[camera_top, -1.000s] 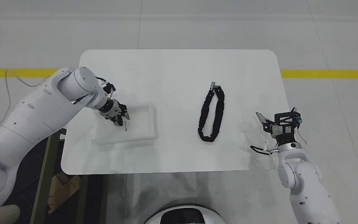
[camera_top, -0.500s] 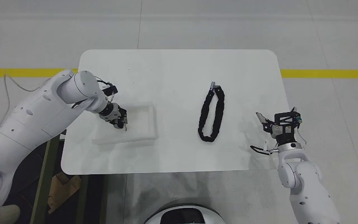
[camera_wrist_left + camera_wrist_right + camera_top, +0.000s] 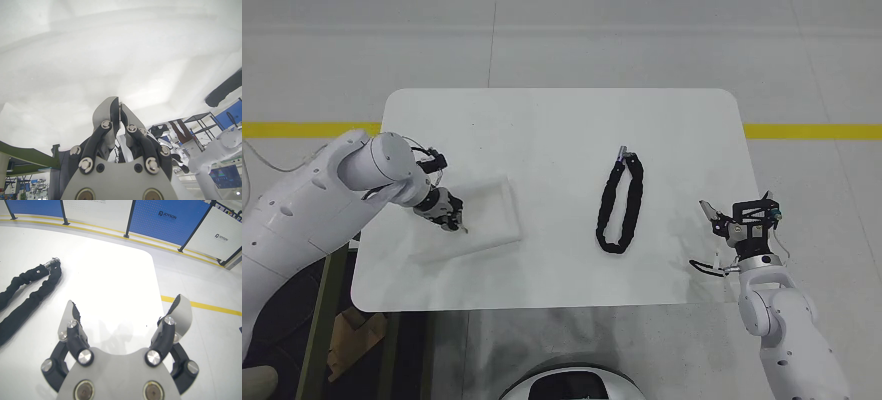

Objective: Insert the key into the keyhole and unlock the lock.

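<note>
White tabletop with rounded corners stands on a pale grey floor, and we see a yellow floor line running behind it on both sides. From above, a shallow white foam tray lies on the left part of the table. The left gripper hangs over the tray's inner area, close to its surface.

In the left wrist view, the left gripper has its two fingers pressed almost together. A thin flat strip of metal, the key, is pinched edge-on between the dark pads. White foam fills the space just ahead of the fingertips. A dark length of chain shows farther off.

Near the table's middle lies the chain lock, a long loop in a black fabric sleeve, well apart from both grippers. Its two ends meet at the far end, where a short silver lock barrel sticks out, pointing away from the robot. We cannot tell where the keyhole sits. The tray's raised right wall and a stretch of bare table lie between the key and the lock.

At the table's right edge, the right gripper has its fingers spread wide and grips nothing. In the right wrist view, the right gripper hangs over bare table, with the chain lock and its barrel off to one side. Blue and white partition panels stand beyond the table.
</note>
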Action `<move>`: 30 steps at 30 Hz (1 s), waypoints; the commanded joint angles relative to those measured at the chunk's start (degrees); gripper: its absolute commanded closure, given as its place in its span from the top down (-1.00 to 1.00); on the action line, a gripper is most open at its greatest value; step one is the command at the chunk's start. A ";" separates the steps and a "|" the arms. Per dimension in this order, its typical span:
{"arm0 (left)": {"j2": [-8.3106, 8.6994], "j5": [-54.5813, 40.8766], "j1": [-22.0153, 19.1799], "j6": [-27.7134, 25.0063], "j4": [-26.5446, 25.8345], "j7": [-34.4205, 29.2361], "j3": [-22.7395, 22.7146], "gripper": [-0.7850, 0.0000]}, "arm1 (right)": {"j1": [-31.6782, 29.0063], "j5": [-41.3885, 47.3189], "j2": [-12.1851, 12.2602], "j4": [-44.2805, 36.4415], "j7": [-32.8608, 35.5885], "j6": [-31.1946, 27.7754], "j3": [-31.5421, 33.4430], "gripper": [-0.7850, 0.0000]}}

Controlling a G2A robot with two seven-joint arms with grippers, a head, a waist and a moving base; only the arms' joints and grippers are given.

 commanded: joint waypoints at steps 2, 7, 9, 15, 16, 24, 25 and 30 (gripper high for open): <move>1.81 0.45 0.22 2.03 -4.09 2.04 -0.38 -1.00 | 0.00 0.00 0.00 0.00 0.00 0.00 0.00 1.00; 5.29 1.90 1.73 8.56 -13.46 8.56 -1.92 -1.00 | 0.00 0.00 0.00 0.00 0.00 0.00 0.00 1.00; 6.68 1.57 2.83 10.84 -17.09 10.85 -2.84 -1.00 | 0.00 0.00 0.00 0.00 0.00 0.00 0.00 1.00; 10.91 -6.49 6.72 10.14 -23.40 17.82 -10.58 -1.00 | 0.00 0.00 0.00 0.00 0.00 0.00 0.00 1.00; 11.71 -10.05 7.83 8.02 -22.78 20.09 -12.75 -1.00 | 0.00 0.00 0.00 0.00 0.00 0.00 0.00 1.00; 17.68 -34.81 20.40 -26.06 -11.34 22.12 -23.45 -1.00 | 0.00 0.00 0.00 0.00 0.00 0.00 0.00 1.00; 18.13 -37.14 21.72 -30.15 -9.91 20.53 -24.12 -1.00 | 0.00 0.00 0.00 0.00 0.00 0.00 0.00 1.00; 18.74 -47.43 25.82 -42.48 -4.02 12.07 -26.02 -1.00 | 0.00 0.00 0.00 0.00 0.00 0.00 0.00 1.00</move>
